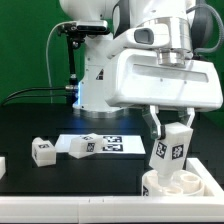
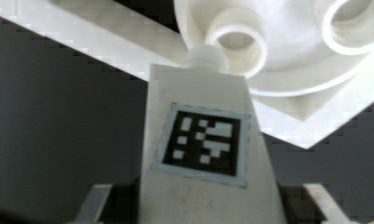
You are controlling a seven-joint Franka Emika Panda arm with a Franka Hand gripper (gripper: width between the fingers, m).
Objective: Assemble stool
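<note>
At the near edge of the counter (image 1: 100, 176), on the exterior view's right, the seat (image 1: 178, 184) was seen lying with its sockets turned up. No leg could be made out fitted in it. Just above it, a leg (image 1: 172, 150) was held upright with its tag facing out, and the gripper (image 1: 172, 128) was clamped on its two sides. In the wrist view the leg (image 2: 202, 130) was pinched between the fingers (image 2: 99, 203), with its tip poised at a round socket (image 2: 234, 42) of the seat (image 2: 305, 75). Whether the two were touching could not be told.

Farther back, toward the exterior view's left, one loose leg (image 1: 42, 151) was seen beside the marker board (image 1: 108, 144) and a second loose leg (image 1: 78, 146) at the board's end. A white piece (image 1: 3, 165) was cut off by the frame's edge.

The job was judged to be early: the first leg was being seated, and the others were not yet picked up.
</note>
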